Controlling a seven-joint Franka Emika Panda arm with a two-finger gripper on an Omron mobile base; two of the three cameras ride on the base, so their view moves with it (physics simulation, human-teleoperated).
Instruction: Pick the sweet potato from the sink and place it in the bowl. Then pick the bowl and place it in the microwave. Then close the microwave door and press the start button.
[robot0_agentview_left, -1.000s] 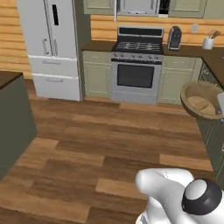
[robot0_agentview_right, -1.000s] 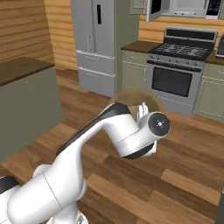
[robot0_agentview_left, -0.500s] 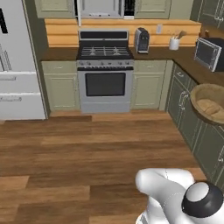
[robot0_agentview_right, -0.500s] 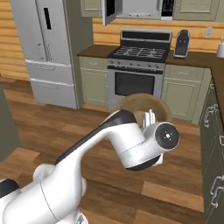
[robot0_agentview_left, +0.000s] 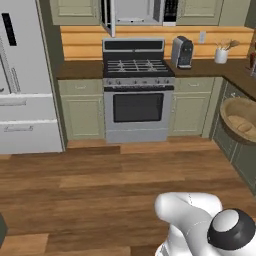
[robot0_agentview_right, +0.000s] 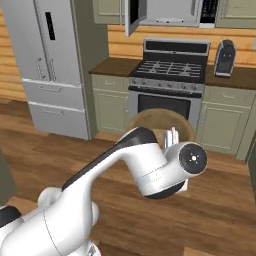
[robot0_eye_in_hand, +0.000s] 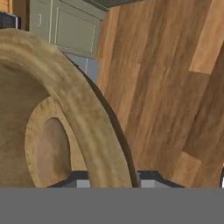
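End effector (robot0_eye_in_hand: 108, 177) clamped on the thick rim of the bowl (robot0_eye_in_hand: 52, 109): rigid, wide, likely tips under off-centre grip.

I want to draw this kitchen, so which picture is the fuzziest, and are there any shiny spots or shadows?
Hand view: fuzziest, the bowl so close its rim smears; the sweet potato is a soft blob. Left base view: fairly sharp, even light, no strong shadows on the floor. Right base view: a mild sheen on the white arm; no harsh glare.

matt wood-grain bowl (robot0_eye_in_hand: 83, 105); wooden plank floor (robot0_agentview_left: 100, 185); metallic stove (robot0_agentview_left: 137, 95).
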